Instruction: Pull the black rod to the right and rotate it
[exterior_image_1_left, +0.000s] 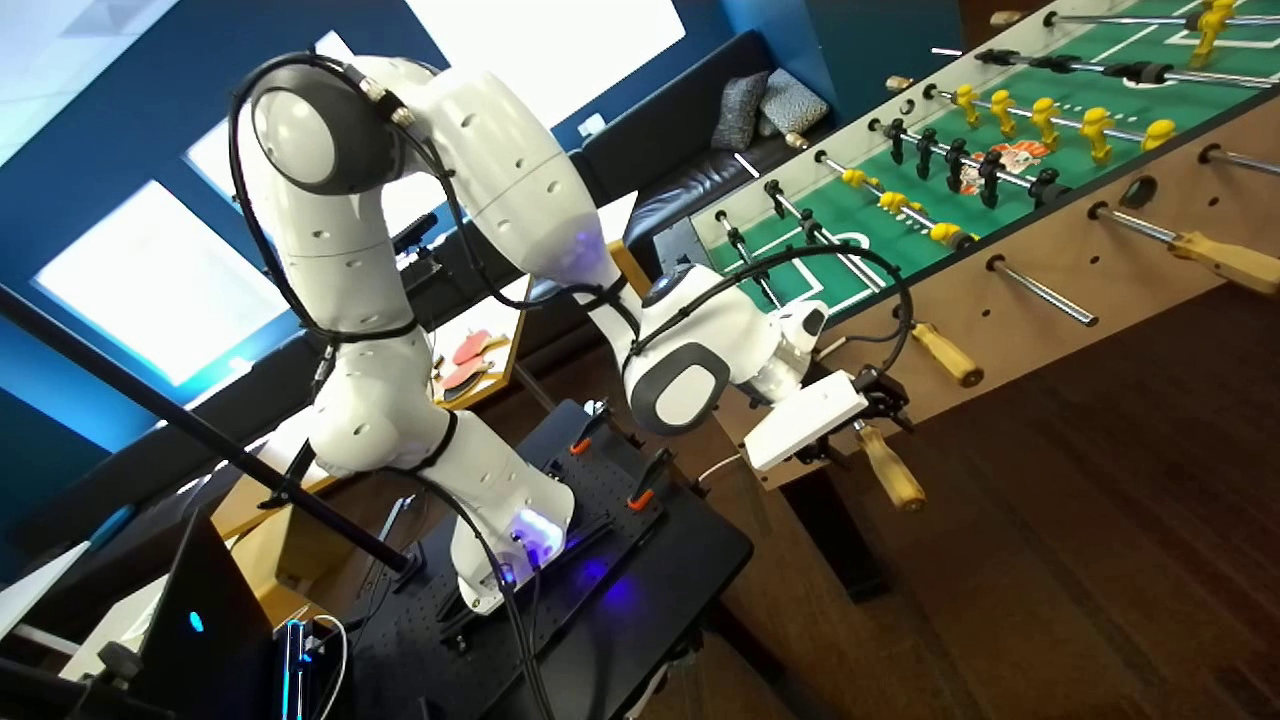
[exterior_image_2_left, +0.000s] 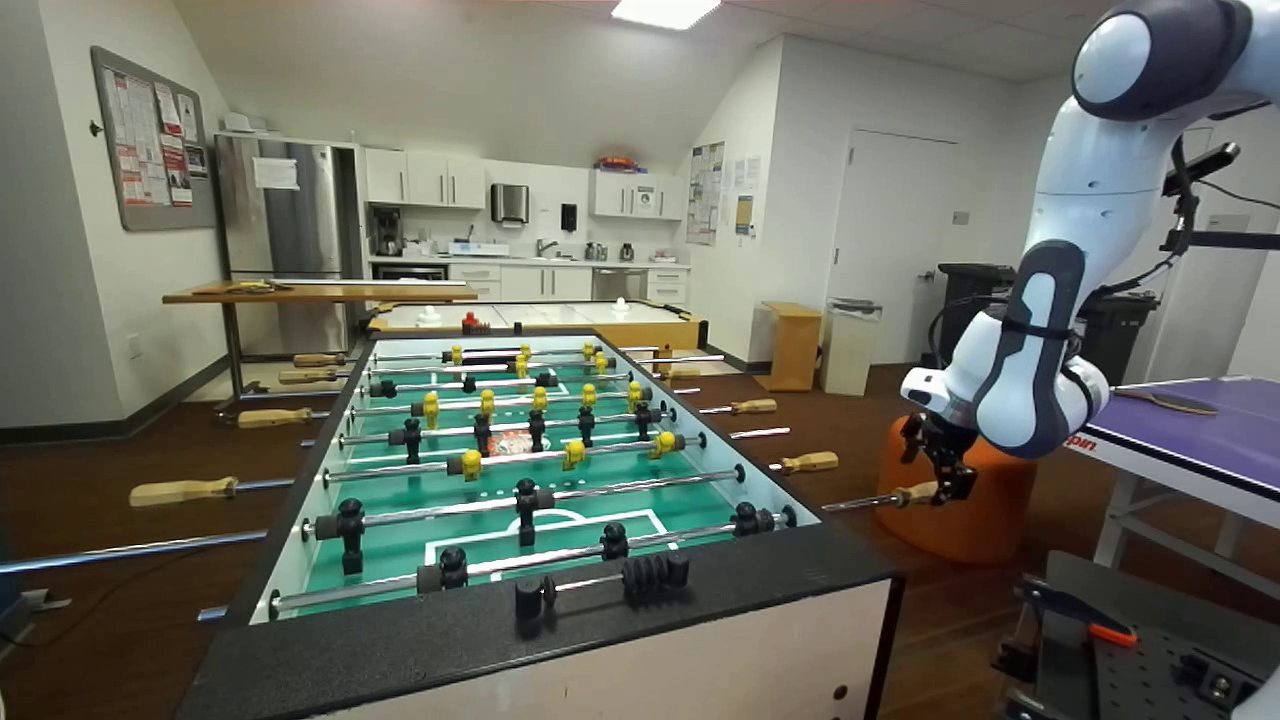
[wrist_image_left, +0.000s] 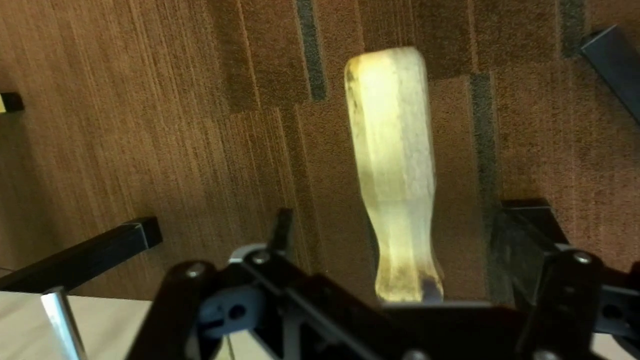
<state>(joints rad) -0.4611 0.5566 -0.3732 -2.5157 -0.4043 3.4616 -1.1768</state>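
Observation:
The foosball rod (exterior_image_2_left: 560, 553) nearest the table's end carries black figures. They also show in an exterior view (exterior_image_1_left: 738, 240). Its worn wooden handle (exterior_image_2_left: 915, 493) sticks out from the side wall and also shows in an exterior view (exterior_image_1_left: 890, 470). My gripper (exterior_image_2_left: 937, 470) is at the handle, and it also shows in an exterior view (exterior_image_1_left: 862, 428). In the wrist view the gripper (wrist_image_left: 405, 215) is open, with the handle (wrist_image_left: 395, 150) between its fingers and a gap on each side. The handle's lower end and the rod there are hidden behind the gripper body.
A second handle (exterior_image_1_left: 945, 355) and a bare metal rod (exterior_image_1_left: 1045, 290) stick out of the same side wall (exterior_image_1_left: 1000, 370). An orange stool (exterior_image_2_left: 960, 520) stands behind the gripper. A purple ping-pong table (exterior_image_2_left: 1190, 435) and my black base table (exterior_image_1_left: 680, 560) are nearby.

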